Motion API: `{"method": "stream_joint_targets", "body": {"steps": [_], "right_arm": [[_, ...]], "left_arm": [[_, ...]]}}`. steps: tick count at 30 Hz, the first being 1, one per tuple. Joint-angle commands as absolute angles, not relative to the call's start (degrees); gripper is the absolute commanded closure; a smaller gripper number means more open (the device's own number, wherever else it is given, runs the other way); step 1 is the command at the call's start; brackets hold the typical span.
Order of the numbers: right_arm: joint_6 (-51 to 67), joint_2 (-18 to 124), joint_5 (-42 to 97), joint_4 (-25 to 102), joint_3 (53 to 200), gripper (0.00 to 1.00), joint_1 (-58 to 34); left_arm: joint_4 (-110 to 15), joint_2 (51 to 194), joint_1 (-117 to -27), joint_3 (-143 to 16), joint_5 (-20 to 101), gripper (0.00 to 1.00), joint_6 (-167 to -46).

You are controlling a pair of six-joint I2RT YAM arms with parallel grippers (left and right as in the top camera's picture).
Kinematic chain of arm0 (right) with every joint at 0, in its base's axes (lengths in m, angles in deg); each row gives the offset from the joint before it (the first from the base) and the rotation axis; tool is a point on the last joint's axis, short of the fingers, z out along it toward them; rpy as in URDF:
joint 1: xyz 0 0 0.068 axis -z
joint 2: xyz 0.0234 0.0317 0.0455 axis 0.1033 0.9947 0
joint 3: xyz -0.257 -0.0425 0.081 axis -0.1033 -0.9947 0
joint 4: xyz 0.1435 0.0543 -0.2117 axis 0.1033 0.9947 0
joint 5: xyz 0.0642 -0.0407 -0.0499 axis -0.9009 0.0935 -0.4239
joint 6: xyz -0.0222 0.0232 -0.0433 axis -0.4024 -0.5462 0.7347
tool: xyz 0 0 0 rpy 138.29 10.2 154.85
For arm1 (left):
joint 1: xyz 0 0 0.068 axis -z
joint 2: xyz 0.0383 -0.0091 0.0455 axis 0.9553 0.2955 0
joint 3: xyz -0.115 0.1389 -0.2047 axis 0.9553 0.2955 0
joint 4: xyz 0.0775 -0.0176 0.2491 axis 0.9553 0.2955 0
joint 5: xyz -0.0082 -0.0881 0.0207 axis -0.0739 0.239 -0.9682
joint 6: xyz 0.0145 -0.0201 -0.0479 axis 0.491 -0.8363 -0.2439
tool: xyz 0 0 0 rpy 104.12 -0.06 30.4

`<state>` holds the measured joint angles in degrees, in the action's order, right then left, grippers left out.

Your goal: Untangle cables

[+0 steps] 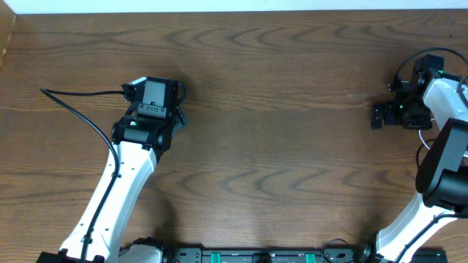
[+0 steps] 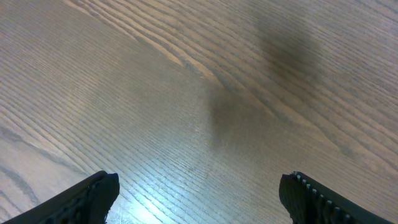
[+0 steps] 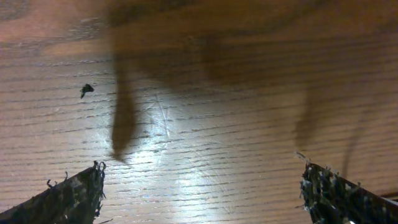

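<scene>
The task concerns cables, and a white one and a dark one lie on the table by the right arm.
The left gripper (image 2: 199, 196) has its fingers wide apart with only bench (image 1: 278, 146) grain between them. The right gripper (image 3: 202, 190) stands just as wide near the bench's right side, holding nothing. The black leads on both arms in the overhead view look like their own wiring, not task cords. With neither a tangle nor sorted cords to see, I cannot tell whether the untangling is finished or not yet begun. No box, tray or other container shows. A small dark fleck (image 3: 87, 89) lies on the wood.
</scene>
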<state>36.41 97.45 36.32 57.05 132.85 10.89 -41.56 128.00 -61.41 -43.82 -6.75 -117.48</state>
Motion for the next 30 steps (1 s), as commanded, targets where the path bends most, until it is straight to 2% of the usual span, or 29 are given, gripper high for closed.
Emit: {"method": "stream_joint_targets", "body": {"steps": [1, 9, 22, 30], "right_arm": [[38.83, 95.66, 34.77, 56.89, 132.2, 0.01, 11.77], [39.47, 95.66, 35.62, 56.39, 130.95, 0.01, 16.22], [38.62, 95.66, 34.53, 55.56, 130.82, 0.01, 28.73], [39.12, 95.66, 28.65, 54.71, 130.82, 0.01, 29.58]], "left_arm": [[-41.39, 128.0, -61.66, -43.23, -6.95, 0.13, -118.18], [-41.39, 128.0, -61.66, -43.25, -6.95, 0.13, -118.16], [-41.39, 128.0, -61.66, -43.23, -6.95, 0.13, -118.16], [-41.39, 128.0, -61.66, -43.23, -6.95, 0.13, -118.16]]}}
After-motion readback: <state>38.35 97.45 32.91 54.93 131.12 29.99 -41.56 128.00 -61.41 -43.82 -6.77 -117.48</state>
